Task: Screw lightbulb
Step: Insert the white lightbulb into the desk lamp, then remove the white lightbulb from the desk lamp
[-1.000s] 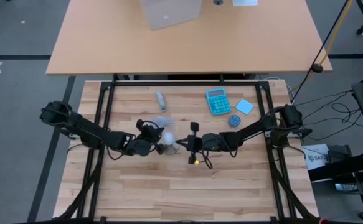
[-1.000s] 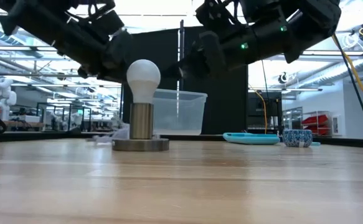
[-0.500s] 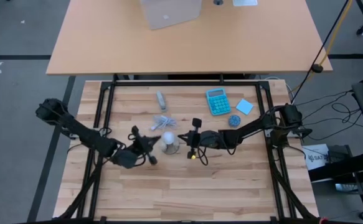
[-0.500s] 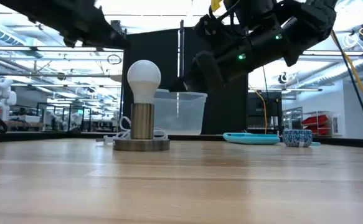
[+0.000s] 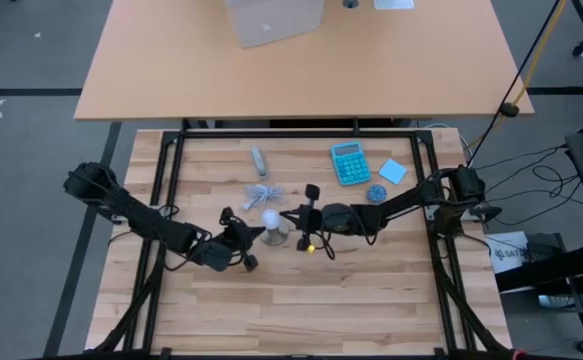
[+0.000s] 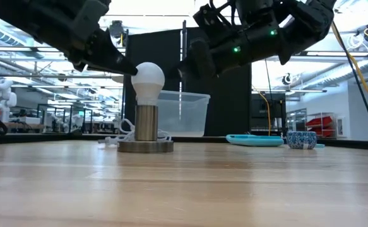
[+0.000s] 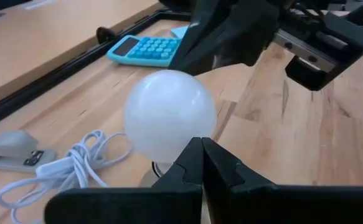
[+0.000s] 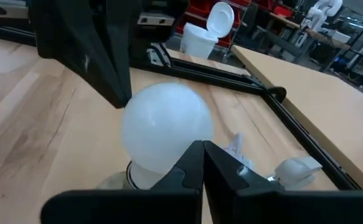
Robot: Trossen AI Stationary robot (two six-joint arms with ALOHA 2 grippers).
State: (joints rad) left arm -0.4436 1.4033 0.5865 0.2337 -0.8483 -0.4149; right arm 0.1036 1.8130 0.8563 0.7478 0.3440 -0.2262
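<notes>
Since half a second ago the left gripper [image 5: 248,243] has swung back in toward the small white pear-shaped lightbulb [image 5: 270,219], and the right gripper [image 5: 293,219] has edged closer to it from the other side. Beyond the left gripper, on the wooden table [image 5: 291,310], lies a white coiled cable [image 5: 260,194], and past that a grey stapler [image 5: 259,161]. The bulb stands upright in a round grey metal socket base [image 6: 146,145], directly between the two grippers. Beyond the right gripper sit a turquoise calculator [image 5: 349,163], a light blue square notepad [image 5: 392,172] and a small blue patterned bowl [image 5: 376,193], well apart from the bulb. Nothing blocks either gripper's way. The left gripper's fingers are pressed together, their tips at the bulb's head, holding nothing. The right gripper's fingers are likewise closed, pointing at the bulb from just beside it, empty
</notes>
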